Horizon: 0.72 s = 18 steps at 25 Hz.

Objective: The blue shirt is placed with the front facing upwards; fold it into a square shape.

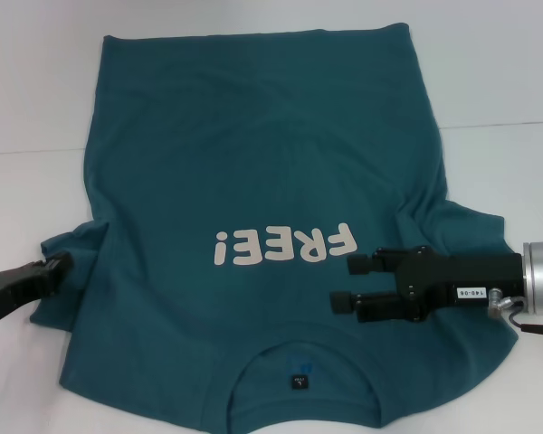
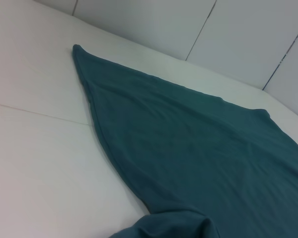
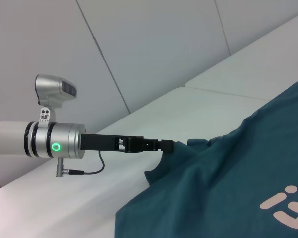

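White table [image 1: 507,81] — pale panelled wall [image 3: 154,44] behind it.

White block letters reading "FREE!" [image 1: 284,246] are printed across the chest of the blue shirt [image 1: 253,163], appearing upside down in the head view. A small white sticker [image 1: 470,293] on the right gripper [image 1: 346,285] shows printed digits, roughly "140-06". The collar label's [image 1: 300,382] print is too small to read.
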Each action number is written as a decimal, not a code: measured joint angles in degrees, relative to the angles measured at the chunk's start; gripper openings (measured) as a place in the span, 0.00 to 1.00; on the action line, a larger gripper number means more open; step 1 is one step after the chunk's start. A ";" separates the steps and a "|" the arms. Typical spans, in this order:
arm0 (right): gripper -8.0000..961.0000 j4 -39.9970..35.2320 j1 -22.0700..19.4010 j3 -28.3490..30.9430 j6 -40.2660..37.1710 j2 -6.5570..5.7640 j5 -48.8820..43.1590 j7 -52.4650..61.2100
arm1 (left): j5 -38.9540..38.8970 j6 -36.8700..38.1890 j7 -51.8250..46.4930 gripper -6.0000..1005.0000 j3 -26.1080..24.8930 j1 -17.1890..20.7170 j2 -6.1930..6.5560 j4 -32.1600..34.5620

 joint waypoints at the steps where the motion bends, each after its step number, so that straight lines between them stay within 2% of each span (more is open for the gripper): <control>1: 0.92 0.00 0.00 0.00 0.01 0.00 0.01 0.00 | 0.02 0.00 0.00 0.19 0.00 -0.01 0.00 0.00; 8: 0.92 0.00 0.00 0.09 0.12 0.00 0.06 0.00 | 0.04 -0.32 0.00 0.00 0.00 -0.02 0.00 -0.07; 18: 0.92 0.10 -0.26 0.09 0.20 0.00 0.68 -0.23 | 0.04 -0.73 0.00 0.00 -0.18 -0.02 0.04 0.03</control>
